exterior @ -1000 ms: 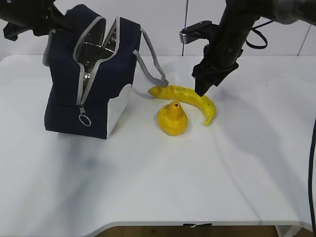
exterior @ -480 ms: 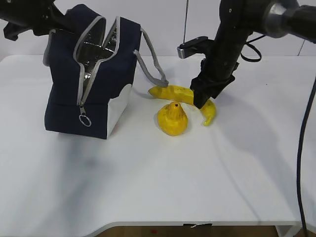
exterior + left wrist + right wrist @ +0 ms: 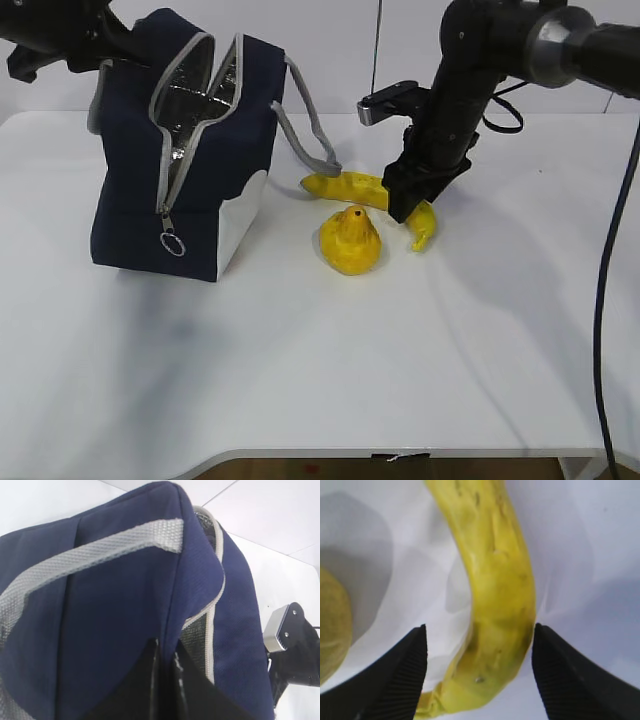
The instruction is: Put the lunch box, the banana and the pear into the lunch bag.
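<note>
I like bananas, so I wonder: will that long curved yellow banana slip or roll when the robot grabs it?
The long curved yellow banana probably won't roll: its bend lies flat on the white table. Its skin looks smooth, so it might slip or twist a bit. The open right gripper has ridged fingers, which should help.

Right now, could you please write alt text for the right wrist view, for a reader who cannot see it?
The right claw stands open astride a yellow banana lying on the white table, one dark ribbed finger on each side of the fruit. At the left edge, part of the yellow pear shows.
</note>
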Controlling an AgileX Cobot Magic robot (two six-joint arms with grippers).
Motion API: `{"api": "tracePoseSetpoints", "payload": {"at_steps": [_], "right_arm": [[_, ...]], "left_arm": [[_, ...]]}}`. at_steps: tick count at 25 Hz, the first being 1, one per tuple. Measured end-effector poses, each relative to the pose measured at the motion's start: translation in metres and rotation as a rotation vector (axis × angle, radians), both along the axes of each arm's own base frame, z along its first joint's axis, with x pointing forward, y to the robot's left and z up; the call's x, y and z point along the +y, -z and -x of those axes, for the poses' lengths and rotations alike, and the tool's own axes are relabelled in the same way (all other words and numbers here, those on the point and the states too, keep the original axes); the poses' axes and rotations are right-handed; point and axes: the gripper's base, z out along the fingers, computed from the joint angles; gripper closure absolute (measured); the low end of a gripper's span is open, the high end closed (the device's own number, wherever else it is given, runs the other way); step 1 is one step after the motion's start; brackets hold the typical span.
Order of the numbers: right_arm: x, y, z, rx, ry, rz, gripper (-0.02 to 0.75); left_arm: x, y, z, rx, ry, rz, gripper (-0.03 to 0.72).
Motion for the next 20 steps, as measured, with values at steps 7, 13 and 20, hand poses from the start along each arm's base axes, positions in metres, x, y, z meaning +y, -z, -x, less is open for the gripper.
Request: {"api": "tracePoseSetpoints", "payload": {"at_steps": [7,13,20], "right_arm": [[-0.001,-0.001,-0.004,-0.048,0.003,0.006,0.218],[-0.001,0.01,-0.007,-0.043,0.009,0.006,0.218],[-0.001,0.017,-0.008,-0.034,0.023,0.005,0.219]], "left_arm": [[0.0,0.0,0.0,0.0,0.0,0.0,0.692],[0.0,0.0,0.0,0.0,0.0,0.0,0.692],[0.0,0.0,0.0,0.0,0.0,0.0,0.692]]}}
